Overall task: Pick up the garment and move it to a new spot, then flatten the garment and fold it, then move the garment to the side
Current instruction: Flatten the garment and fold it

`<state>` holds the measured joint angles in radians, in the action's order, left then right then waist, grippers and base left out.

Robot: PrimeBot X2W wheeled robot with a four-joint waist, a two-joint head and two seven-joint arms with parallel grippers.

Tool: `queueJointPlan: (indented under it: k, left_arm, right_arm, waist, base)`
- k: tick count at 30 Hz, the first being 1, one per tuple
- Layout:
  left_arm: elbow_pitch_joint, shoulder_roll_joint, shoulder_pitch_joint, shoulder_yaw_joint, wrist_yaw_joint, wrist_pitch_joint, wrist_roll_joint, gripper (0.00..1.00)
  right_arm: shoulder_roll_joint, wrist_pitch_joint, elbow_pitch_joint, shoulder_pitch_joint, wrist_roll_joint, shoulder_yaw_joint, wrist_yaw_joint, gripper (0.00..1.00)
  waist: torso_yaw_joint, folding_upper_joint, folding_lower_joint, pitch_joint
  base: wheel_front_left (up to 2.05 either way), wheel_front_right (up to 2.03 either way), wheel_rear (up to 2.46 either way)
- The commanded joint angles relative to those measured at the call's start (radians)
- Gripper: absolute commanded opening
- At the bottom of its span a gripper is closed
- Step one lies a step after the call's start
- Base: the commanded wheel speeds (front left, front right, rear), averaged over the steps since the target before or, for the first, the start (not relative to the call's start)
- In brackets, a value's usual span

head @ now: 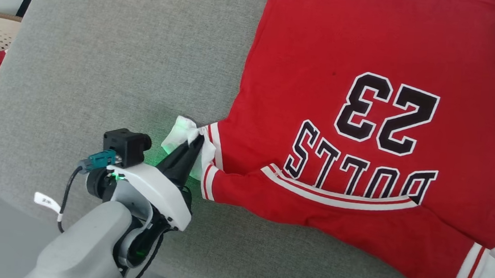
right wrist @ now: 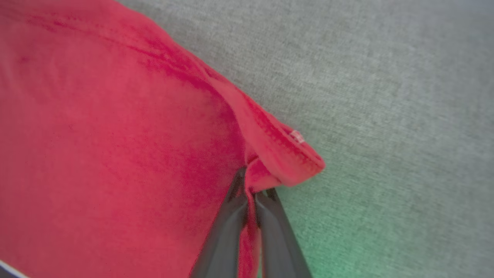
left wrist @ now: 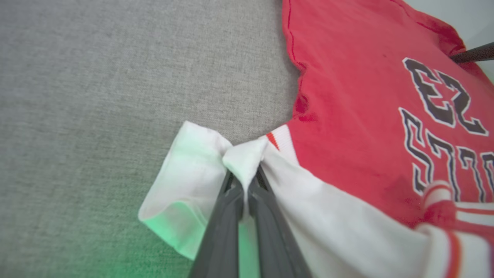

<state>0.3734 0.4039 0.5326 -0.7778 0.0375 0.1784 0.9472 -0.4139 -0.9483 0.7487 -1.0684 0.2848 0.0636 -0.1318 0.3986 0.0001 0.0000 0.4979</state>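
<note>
The soft red jersey-style garment (head: 327,52) with black numerals lies flat on the grey fabric surface (head: 124,56), toward 3 o'clock in the head view. Left gripper (head: 194,142): jaws clamped on its white sleeve end (left wrist: 193,181) at 9 o'clock. Right gripper (right wrist: 251,185): jaws clamped on a red hem corner (right wrist: 285,158).

Black "23" and "BULLS", upside down, on the red garment (head: 307,72)

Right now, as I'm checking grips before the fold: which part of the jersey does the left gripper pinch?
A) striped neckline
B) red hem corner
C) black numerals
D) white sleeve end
D: the left gripper is shut on the bunched white sleeve end of the red jersey.
</note>
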Motion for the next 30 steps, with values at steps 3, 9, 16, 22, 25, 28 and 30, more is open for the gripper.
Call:
queueJointPlan:
  k: [3, 9, 16, 22, 25, 28, 30]
  left_arm:
    - [0.031, 0.009, 0.002, 0.017, -0.008, 0.018, 0.021, 0.00]
    - [0.045, 0.059, -0.025, 0.046, 0.001, 0.032, 0.023, 0.00]
    - [0.012, 0.129, -0.057, 0.072, 0.025, 0.023, 0.035, 0.00]
    - [-0.024, 0.170, -0.075, 0.087, 0.045, 0.018, 0.037, 0.00]
    - [-0.040, 0.185, -0.085, 0.091, 0.053, 0.017, 0.041, 0.00]
    - [-0.054, 0.189, -0.088, 0.089, 0.057, 0.012, 0.040, 0.00]
    - [-0.060, 0.192, -0.085, 0.089, 0.059, 0.010, 0.041, 0.00]
  right_arm:
    - [0.012, 0.019, 0.018, 0.057, 0.025, 0.064, 0.001, 0.00]
    - [-0.035, 0.052, -0.154, 0.101, 0.151, 0.187, 0.002, 0.00]
    - [-0.100, 0.034, -0.426, 0.264, 0.301, 0.225, 0.002, 0.00]
    - [-0.142, -0.050, -0.691, 0.492, 0.378, 0.182, 0.002, 0.00]
    - [-0.140, -0.107, -0.805, 0.629, 0.394, 0.143, 0.001, 0.00]
    - [-0.118, -0.147, -0.887, 0.762, 0.383, 0.091, 0.002, 0.00]
    - [-0.087, -0.160, -0.924, 0.850, 0.372, 0.060, 0.002, 0.00]
  waist:
    - [-0.033, -0.0001, 0.0000, -0.014]
    - [-0.123, -0.0001, 0.0000, -0.046]
    - [-0.226, -0.0001, 0.0000, -0.075]
    - [-0.279, -0.0001, 0.0000, -0.095]
    - [-0.296, -0.0001, 0.0000, -0.101]
    - [-0.302, -0.0001, 0.0000, -0.102]
    - [-0.303, -0.0001, 0.0000, -0.101]
  base:
    - [0.00, 0.00, 0.00]
    - [0.00, 0.00, 0.00]
    - [0.00, 0.00, 0.00]
    - [0.00, 0.00, 0.00]
    - [0.00, 0.00, 0.00]
    - [0.00, 0.00, 0.00]
    - [0.00, 0.00, 0.00]
